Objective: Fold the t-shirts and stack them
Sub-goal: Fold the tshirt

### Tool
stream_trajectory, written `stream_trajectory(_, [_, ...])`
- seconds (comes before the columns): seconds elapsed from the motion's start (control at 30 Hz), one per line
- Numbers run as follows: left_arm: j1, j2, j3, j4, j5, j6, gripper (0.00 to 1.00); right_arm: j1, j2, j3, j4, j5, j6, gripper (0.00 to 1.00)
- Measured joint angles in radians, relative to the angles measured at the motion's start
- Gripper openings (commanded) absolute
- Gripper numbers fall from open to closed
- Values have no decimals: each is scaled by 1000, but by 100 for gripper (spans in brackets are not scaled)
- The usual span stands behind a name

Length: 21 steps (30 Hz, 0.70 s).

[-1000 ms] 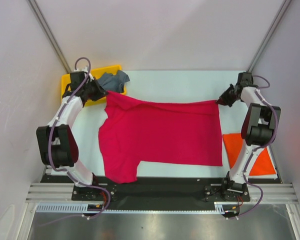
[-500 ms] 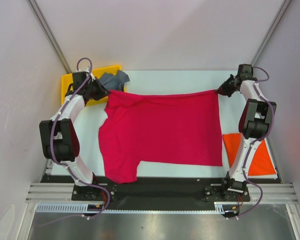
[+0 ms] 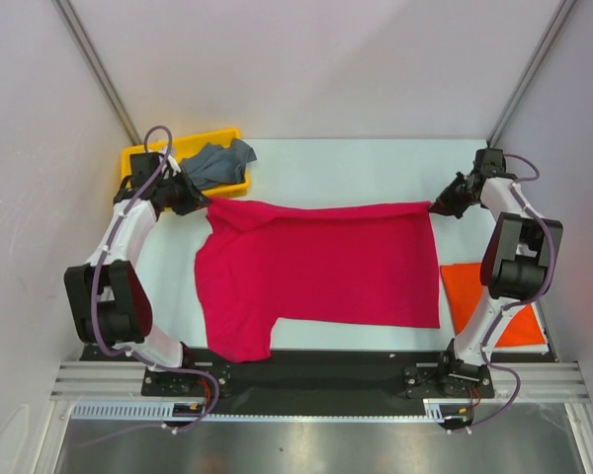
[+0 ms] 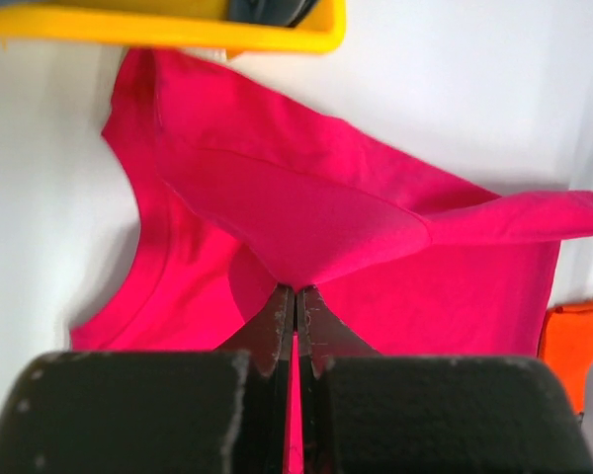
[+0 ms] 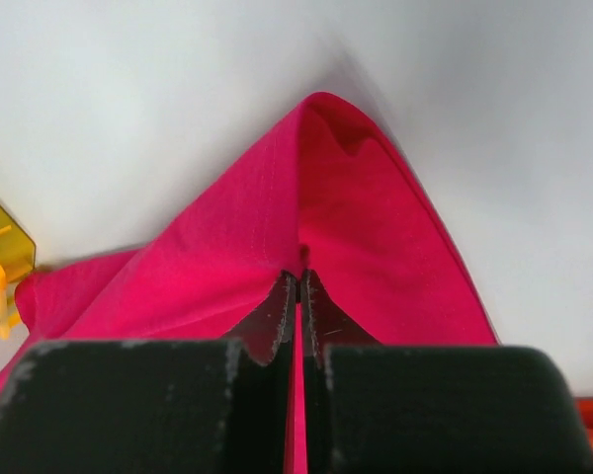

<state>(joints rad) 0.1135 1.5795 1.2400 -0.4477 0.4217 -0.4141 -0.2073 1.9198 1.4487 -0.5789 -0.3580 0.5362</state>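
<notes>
Top external view has the crimson-pink t-shirt spread across the white table, with its far edge pinched at both ends. The left gripper holds the end beside the yellow tray, and the right gripper holds the opposite corner. In both wrist views each pair of jaws is pressed together on a fold of the pink cloth.

Half a second ago that far edge was drawn farther back, toward the tray and the back of the table. Now both grippers have come back toward the robot, and the edge lies nearer, stretched between them. I read this as the far edge being folded over toward the robot, so the folding itself looks begun.

The orange-red t-shirt lies folded at the near right. The grey-blue t-shirt sits bunched in the tray, unfolded.
</notes>
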Motion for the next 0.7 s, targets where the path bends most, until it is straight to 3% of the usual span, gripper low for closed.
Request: stream_trajectory(0.7, [11, -20, -121, -75, -1, 22, 0, -5, -47, -155, -12, -30, -66, 0])
